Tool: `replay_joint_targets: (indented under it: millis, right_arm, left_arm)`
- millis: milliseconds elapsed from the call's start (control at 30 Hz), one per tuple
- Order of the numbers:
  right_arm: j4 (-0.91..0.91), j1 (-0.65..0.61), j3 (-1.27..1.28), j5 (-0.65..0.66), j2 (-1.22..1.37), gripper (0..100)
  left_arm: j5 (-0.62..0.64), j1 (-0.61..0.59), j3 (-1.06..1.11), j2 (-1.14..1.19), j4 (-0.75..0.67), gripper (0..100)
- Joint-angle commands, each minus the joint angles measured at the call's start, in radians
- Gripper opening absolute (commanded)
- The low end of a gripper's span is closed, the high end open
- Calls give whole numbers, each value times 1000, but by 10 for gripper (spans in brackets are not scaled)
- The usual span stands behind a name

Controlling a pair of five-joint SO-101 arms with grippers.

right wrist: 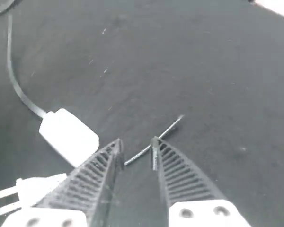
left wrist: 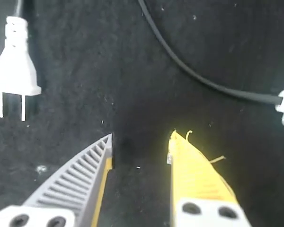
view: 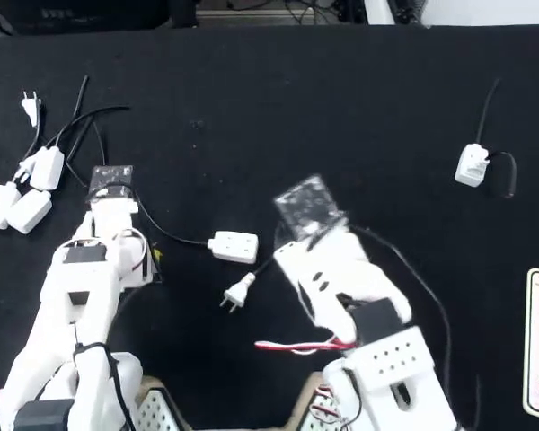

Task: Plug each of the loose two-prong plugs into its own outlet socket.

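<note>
Plug just beside released right tool, not between tips; left tool released too.

The gripper gapes above the table; a plug lies beyond its grey finger, a cable beyond the yellow finger.

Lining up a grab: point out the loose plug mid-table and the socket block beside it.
loose plug [view: 240, 291], high view, its white body.
socket block [view: 234, 246], high view, middle of its top face.
</note>
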Motion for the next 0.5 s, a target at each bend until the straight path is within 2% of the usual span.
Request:
replay_joint_targets:
  millis: [0,200,367,467]
  right_arm:
    - [64,-72,-136,101,156,139]
    - [304,-239,-292,479,407,230]
    - [316,-250,-305,830,486,230]
    - [311,-253,-309,913,499,232]
  left_arm:
    - [23,-12,-5,-18,-21,191]
    - [51,-91,-27,-18,-23,191]
    - [91,-174,-42,-17,-17,191]
    - [143,-234,-50,-17,-20,191]
